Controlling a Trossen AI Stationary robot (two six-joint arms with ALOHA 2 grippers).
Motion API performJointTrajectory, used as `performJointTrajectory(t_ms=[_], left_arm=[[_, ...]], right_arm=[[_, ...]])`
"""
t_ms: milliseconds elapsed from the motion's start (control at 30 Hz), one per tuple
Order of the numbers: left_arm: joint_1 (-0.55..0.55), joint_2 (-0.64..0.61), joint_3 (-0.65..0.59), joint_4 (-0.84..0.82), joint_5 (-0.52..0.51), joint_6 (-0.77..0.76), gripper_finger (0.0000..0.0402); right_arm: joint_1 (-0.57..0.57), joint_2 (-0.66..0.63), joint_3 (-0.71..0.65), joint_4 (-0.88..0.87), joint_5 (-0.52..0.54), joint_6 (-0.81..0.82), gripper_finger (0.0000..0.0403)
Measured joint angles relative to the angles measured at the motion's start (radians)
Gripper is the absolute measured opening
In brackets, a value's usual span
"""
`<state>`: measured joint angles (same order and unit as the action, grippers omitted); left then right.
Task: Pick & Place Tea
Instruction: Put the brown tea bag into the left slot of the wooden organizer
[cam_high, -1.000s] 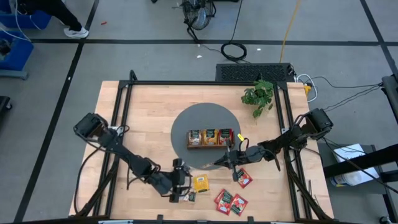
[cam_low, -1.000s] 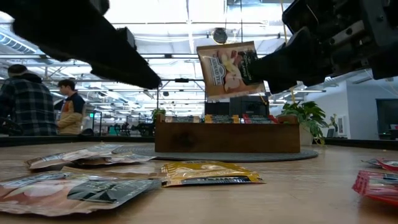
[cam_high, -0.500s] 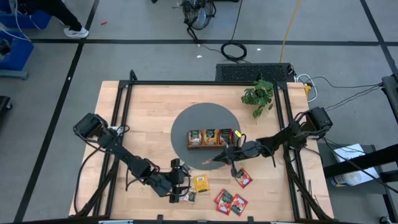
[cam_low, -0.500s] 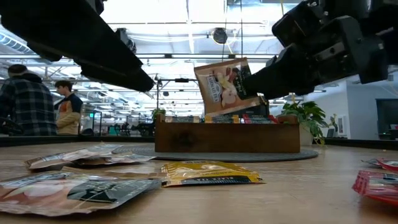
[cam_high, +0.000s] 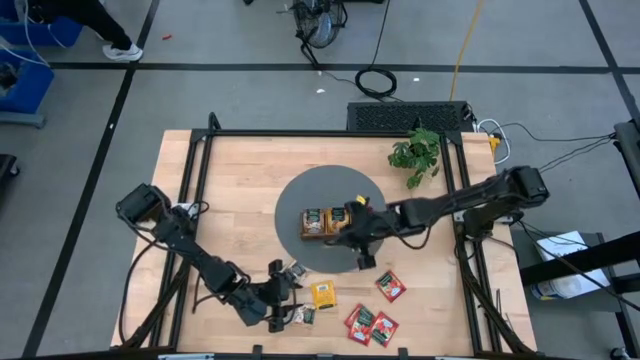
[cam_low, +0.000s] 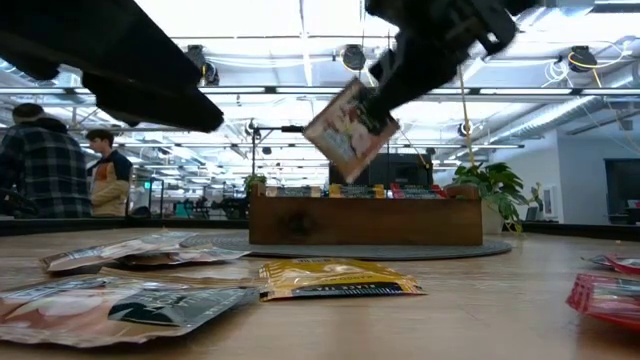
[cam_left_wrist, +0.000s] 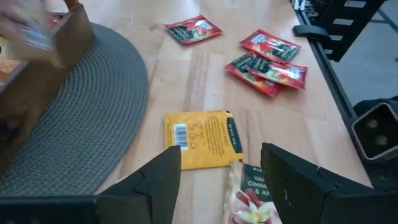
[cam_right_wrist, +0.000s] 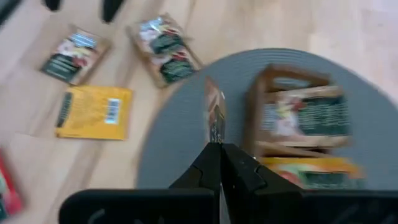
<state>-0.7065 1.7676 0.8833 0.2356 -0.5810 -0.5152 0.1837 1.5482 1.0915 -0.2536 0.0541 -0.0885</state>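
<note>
My right gripper (cam_high: 355, 225) is shut on a pale tan tea sachet (cam_low: 350, 130) with a dark label, held in the air close by the near edge of the brown wooden tray (cam_high: 338, 222). The tray stands on a round grey mat (cam_high: 300, 200) and holds sachets on edge. My left gripper (cam_left_wrist: 217, 168) is open and empty, low over the table's near side. A yellow sachet (cam_left_wrist: 200, 138) and a tan sachet (cam_left_wrist: 252, 199) lie flat on the wood in front of it. My right gripper pinches the tan sachet between its two fingers at its upper edge (cam_low: 385, 95). The fingers come from above, slanting down from the table's right. The sachet hangs tilted below them, clear of the tray; it shows edge-on in the right wrist view (cam_right_wrist: 214, 115).
Four red sachets (cam_high: 372, 312) lie on the wood near the front right. Two tan sachets (cam_right_wrist: 165, 53) lie left of the mat's near edge. A small potted plant (cam_high: 415, 155) stands at the far right. People stand in the room beyond the table's left (cam_low: 60, 160).
My right gripper has carried the tan sachet up and toward the table's far left, from in front of the middle of the tray's near side to close by its near edge. The sachet has tipped from nearly upright to tilted. My left gripper has drawn back a little toward the near left.
</note>
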Motion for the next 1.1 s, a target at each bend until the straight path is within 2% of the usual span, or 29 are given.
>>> performJointTrajectory(t_ms=[100, 300, 500, 700, 867, 1100], left_arm=[[-0.011, 0.000, 0.000, 0.000, -0.006, 0.000, 0.0223], [-0.018, 0.000, 0.000, -0.005, -0.008, -0.016, 0.0223], [-0.061, 0.000, 0.000, -0.038, -0.006, -0.098, 0.0223], [-0.154, 0.000, 0.000, -0.038, -0.093, -0.153, 0.0223], [-0.237, 0.000, 0.000, -0.040, -0.174, -0.195, 0.0223], [-0.329, 0.000, 0.000, -0.065, -0.279, -0.206, 0.0223]], right_arm=[[-0.034, 0.004, 0.105, -0.155, -0.001, -0.033, 0.0000], [-0.105, 0.085, 0.301, -0.324, -0.001, -0.076, 0.0000], [-0.140, 0.298, 0.601, -0.641, -0.002, -0.119, 0.0000], [-0.147, 0.507, 0.833, -0.768, -0.002, -0.183, 0.0000], [-0.148, 0.605, 0.934, -0.776, 0.034, -0.238, 0.0000], [-0.187, 0.620, 0.950, -0.787, 0.050, -0.277, 0.0000]])
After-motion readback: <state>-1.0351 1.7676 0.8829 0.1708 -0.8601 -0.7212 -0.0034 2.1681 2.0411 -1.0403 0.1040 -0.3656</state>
